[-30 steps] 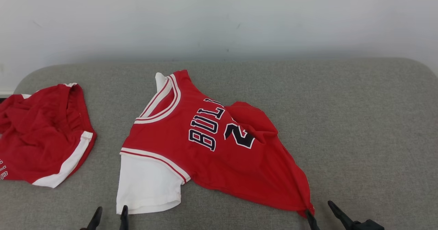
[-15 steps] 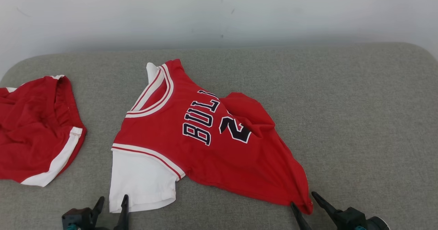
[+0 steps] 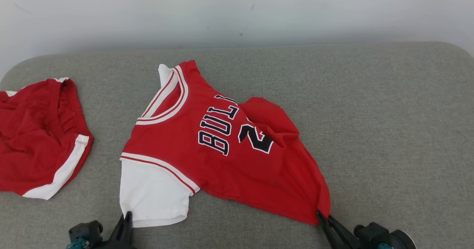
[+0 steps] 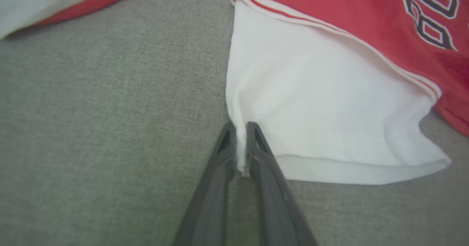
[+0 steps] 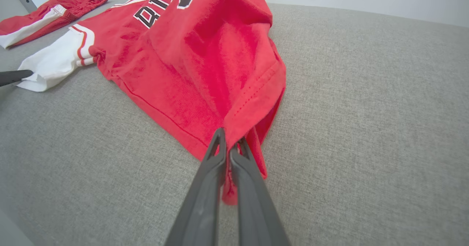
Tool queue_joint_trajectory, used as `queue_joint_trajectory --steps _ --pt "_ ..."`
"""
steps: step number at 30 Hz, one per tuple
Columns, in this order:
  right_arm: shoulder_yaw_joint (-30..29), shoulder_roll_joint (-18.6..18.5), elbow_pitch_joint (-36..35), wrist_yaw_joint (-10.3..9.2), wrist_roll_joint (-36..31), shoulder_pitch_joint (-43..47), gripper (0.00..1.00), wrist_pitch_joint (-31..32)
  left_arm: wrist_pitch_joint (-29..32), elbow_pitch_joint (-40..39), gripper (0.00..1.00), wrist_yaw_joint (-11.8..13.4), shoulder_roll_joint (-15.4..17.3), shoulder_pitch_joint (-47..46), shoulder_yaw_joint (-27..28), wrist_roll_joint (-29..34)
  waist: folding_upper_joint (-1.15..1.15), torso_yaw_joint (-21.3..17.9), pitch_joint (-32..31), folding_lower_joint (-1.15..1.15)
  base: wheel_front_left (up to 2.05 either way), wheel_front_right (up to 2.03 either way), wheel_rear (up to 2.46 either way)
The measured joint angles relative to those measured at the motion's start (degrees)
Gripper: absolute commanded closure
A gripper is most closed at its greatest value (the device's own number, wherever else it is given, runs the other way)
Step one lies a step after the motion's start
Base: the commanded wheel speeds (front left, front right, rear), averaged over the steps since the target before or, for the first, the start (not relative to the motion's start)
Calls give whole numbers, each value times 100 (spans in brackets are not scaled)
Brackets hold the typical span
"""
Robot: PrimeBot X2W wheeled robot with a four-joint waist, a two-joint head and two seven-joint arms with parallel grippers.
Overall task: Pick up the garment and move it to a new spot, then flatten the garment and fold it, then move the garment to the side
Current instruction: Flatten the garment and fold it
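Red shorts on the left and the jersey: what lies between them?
Nothing but a bare strip of the grey cushion, seen in the head view; the shorts and jersey lie apart.

Jersey [image 3: 237, 167] midway on the cushion [image 3: 389, 130], shorts [image 3: 33, 141] well apart to its left.

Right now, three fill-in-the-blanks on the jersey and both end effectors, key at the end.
The left end effector is shut on the ____ sleeve of the jersey.
The right end effector is shut on the jersey's ____ hem corner.
The second garment lies to the robot's ____ of the jersey.
Missing: white; red; left.
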Motion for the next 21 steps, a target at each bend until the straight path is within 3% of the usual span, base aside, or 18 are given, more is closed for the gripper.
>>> queue_joint_trajectory --steps 5,10,15,21 --pt "-43 -68 -359 -1 218 140 100 0 48 -280 100 2 -142 68 -11 -608 0 47 -12 0 0 0 0" --pt "20 -133 -956 0 527 268 100 0 83 -1230 100 0 -136 252 -64 -839 1 56 -7 1 0 0 0" --pt "-107 -236 -1563 0 904 -213 100 0 82 -2321 100 0 238 -63 -74 -1062 1 45 51 1 0 0 0" --pt "-55 -499 -1563 0 1526 -1431 100 -1 410 -2726 100 0 914 -1561 -549 -1396 1 22 287 1 0 0 0"
